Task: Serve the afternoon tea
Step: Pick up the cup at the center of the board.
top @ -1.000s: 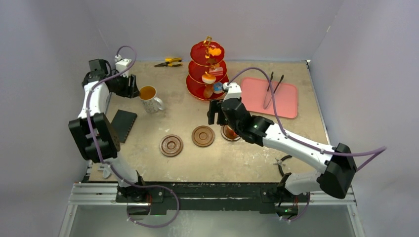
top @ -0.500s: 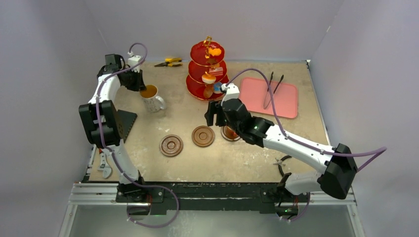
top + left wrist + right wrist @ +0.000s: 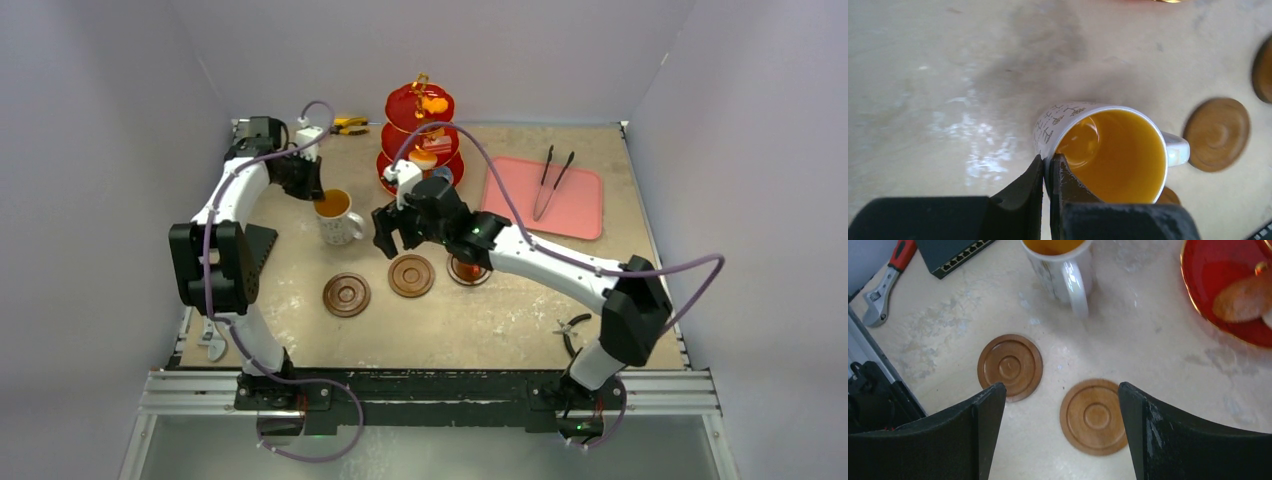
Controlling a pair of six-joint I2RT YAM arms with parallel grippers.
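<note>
Empty white mug (image 3: 338, 214) with an amber inside is being moved by the left gripper, left of the red tiered stand (image 3: 420, 140). The left gripper (image 3: 310, 187) is working at its far rim.

Left wrist: left gripper (image 3: 1048, 172) is pinching the rim wall, opposite the handle (image 3: 1175, 149). Stiff, slick ceramic, so I'm expecting tilt from that thin grip.

Right wrist: right gripper (image 3: 1060, 390) is hanging spread, gripping nothing, over two wooden coasters (image 3: 1010, 366), with the mug (image 3: 1058, 265) just beyond.
</note>
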